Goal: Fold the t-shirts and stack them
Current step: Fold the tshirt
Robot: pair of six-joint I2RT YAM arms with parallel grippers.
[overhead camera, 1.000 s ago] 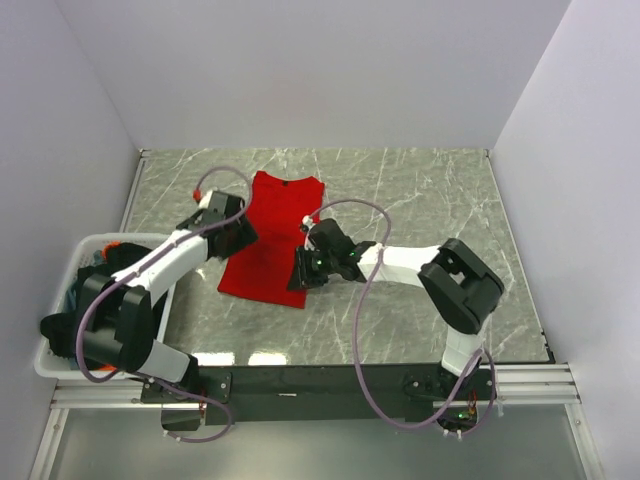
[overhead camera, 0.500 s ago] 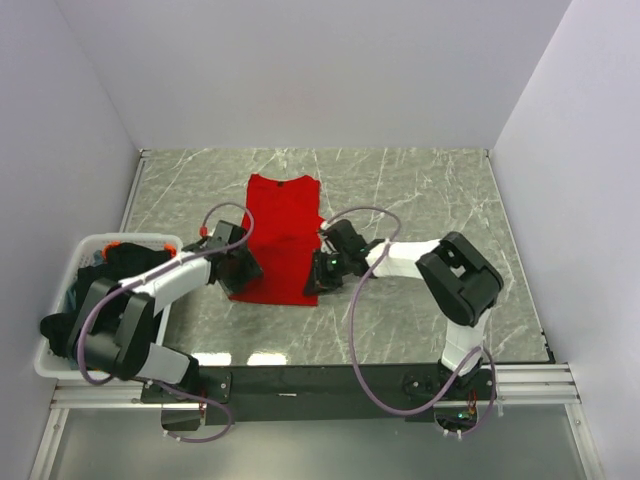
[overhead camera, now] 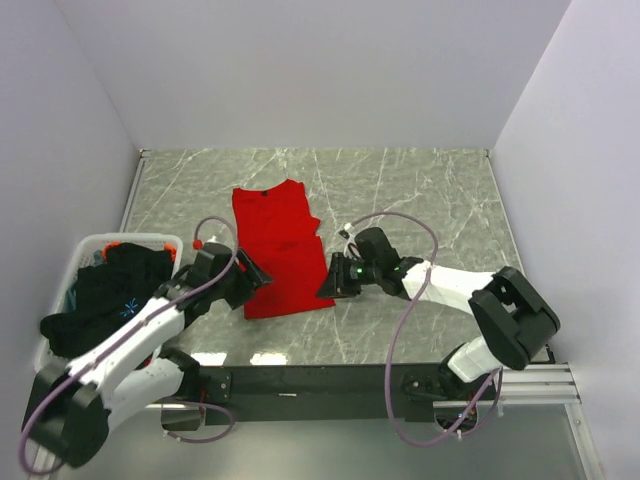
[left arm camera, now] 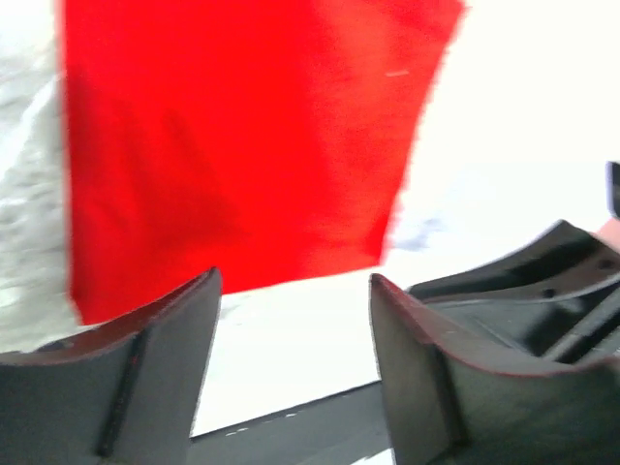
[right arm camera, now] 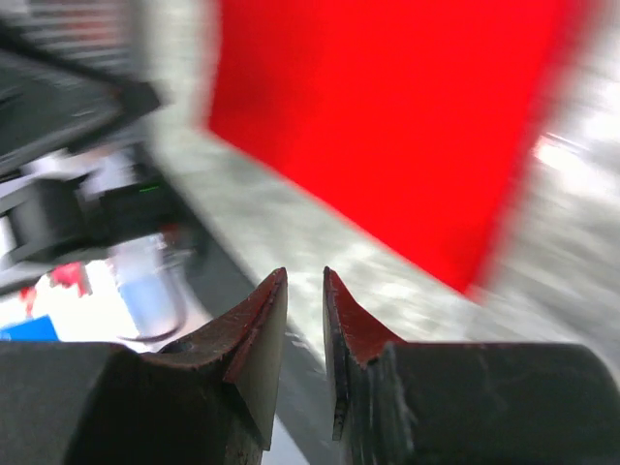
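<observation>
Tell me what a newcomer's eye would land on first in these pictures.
The bright red t-shirt grabs the eye first, lying flat mid-way across the grey marbled table. Next come the left gripper and right gripper, which flank the shirt's near hem, neither holding cloth. At the table's left edge, a white basket heaped with black t-shirts stands out.

One red t-shirt (overhead camera: 280,250), one white basket (overhead camera: 160,239).

Wrist views — red t-shirt (left arm camera: 242,145) blurred, top-cropped
</observation>
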